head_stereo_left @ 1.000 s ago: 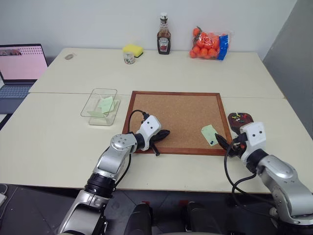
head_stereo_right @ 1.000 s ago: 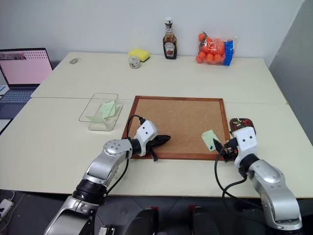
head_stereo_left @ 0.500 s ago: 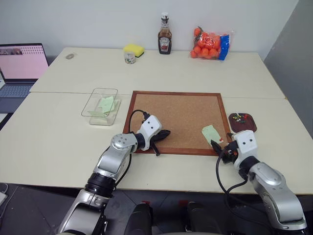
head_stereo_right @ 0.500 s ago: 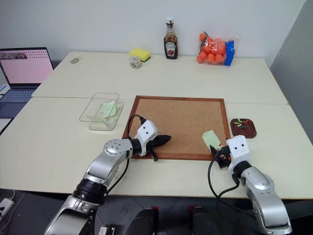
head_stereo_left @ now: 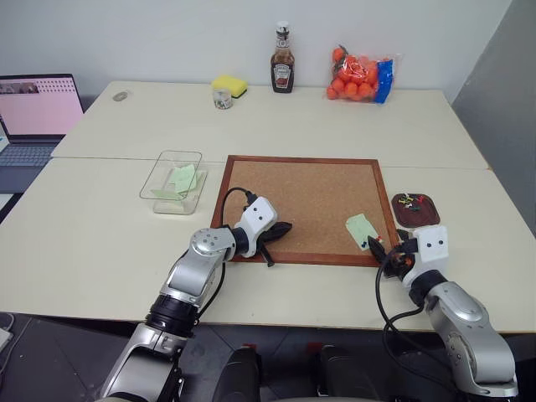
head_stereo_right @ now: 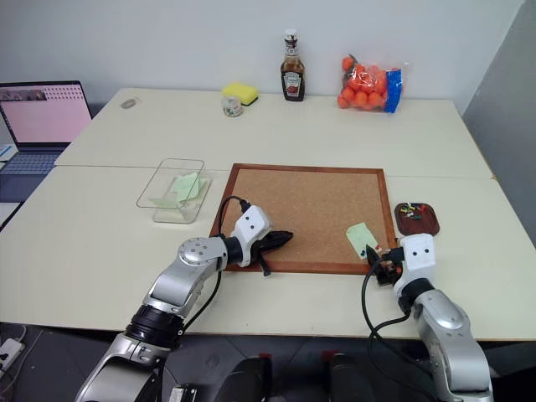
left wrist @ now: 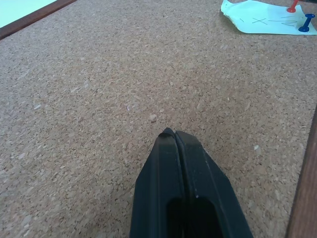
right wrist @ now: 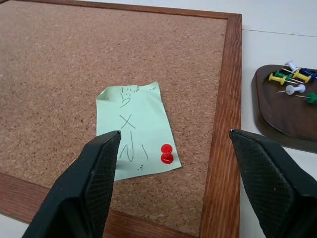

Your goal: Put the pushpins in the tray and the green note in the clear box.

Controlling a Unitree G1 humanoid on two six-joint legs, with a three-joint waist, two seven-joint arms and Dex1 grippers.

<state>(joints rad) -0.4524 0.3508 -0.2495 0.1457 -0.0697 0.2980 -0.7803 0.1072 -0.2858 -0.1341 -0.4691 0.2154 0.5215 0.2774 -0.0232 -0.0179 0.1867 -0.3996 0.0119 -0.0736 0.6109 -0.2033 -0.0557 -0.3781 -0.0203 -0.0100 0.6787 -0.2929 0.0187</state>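
A pale green note (right wrist: 136,131) lies on the cork board (head_stereo_left: 301,201) near its front right corner, held by a red pushpin (right wrist: 167,153); the left wrist view also shows a blue pushpin (left wrist: 307,22) in the note. My right gripper (right wrist: 174,133) is open, low at that corner, its fingers either side of the note and red pin without touching them. Right of the board sits the brown tray (head_stereo_left: 423,213) with several pushpins (right wrist: 292,79) in it. My left gripper (head_stereo_left: 283,228) is shut and empty over the board's front left part. The clear box (head_stereo_left: 155,180) left of the board holds green paper slips.
A laptop (head_stereo_left: 33,117) sits at the far left. Along the back of the table stand a ketchup bottle (head_stereo_left: 282,59), a bag of oranges (head_stereo_left: 360,75), a yellow sponge (head_stereo_left: 228,84) and a small can (head_stereo_left: 221,99).
My right hand has sunk a little and rolled at the board's front right corner, still open. The left arm has not moved.
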